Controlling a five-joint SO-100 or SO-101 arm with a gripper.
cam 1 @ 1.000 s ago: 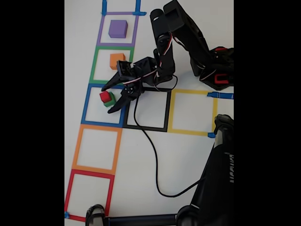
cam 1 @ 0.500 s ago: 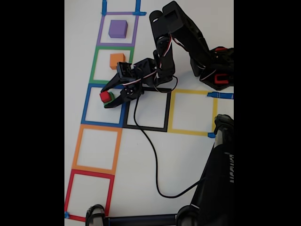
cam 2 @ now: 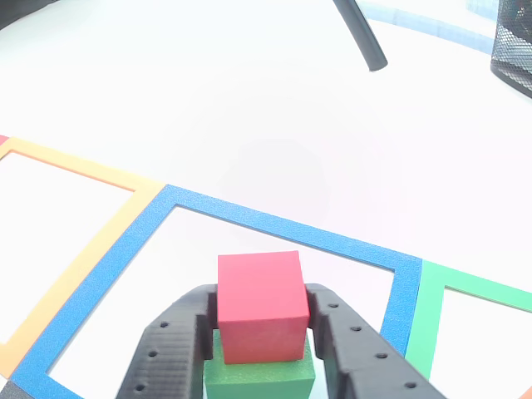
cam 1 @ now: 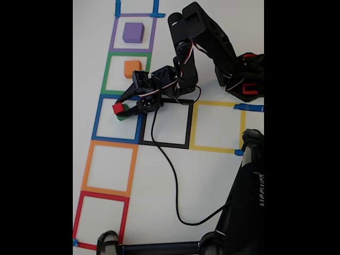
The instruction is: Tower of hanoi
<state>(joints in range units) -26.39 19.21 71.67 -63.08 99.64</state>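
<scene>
We've got the black two-finger gripper [cam 2: 258,332] clamped on the small red cube [cam 2: 259,304], one finger pressed against each side of it. That red cube sits right on top of the slightly bigger green cube [cam 2: 260,376], and both are inside the blue tape square [cam 1: 98,119]. Using that blue square as our landmark in the fixed view: the orange cube [cam 1: 132,68] is in the green tape square [cam 1: 108,71] just above it, and the purple cube [cam 1: 133,32] is one square further up. So we're at the grab-the-top-piece step, we reckon. Next move needs a straight lift so the green one doesn't get dragged along.
</scene>
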